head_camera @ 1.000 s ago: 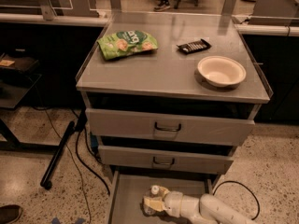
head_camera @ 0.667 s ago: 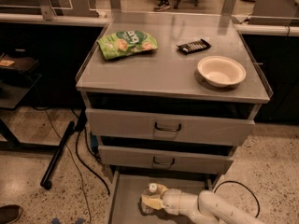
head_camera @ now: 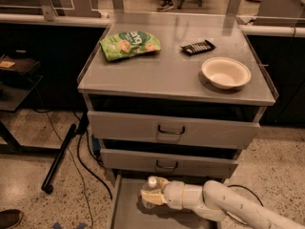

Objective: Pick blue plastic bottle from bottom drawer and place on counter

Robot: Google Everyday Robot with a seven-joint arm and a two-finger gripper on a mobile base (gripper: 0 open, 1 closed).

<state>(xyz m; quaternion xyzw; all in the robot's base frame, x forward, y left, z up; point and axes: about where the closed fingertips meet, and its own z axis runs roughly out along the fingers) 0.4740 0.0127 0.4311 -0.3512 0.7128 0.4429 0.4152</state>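
Camera view: grey worktop (head_camera: pixel 162 78) carries a green bag (head_camera: pixel 129 44), dark bar (head_camera: pixel 198 47) and bowl (head_camera: pixel 225 72) — below, over speckled floor (head_camera: pixel 28 175), the pincer (head_camera: pixel 151 195) clamps the bottle (head_camera: pixel 152 184) in the drawer (head_camera: pixel 125 211).

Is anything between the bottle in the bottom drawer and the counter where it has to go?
Nothing blocks the gripper, which is at the small clear white-capped bottle in the pulled-out grey bottom drawer. Going up, the two handled drawer fronts sit just behind it. On the grey metal counter, a white bowl occupies the front right.
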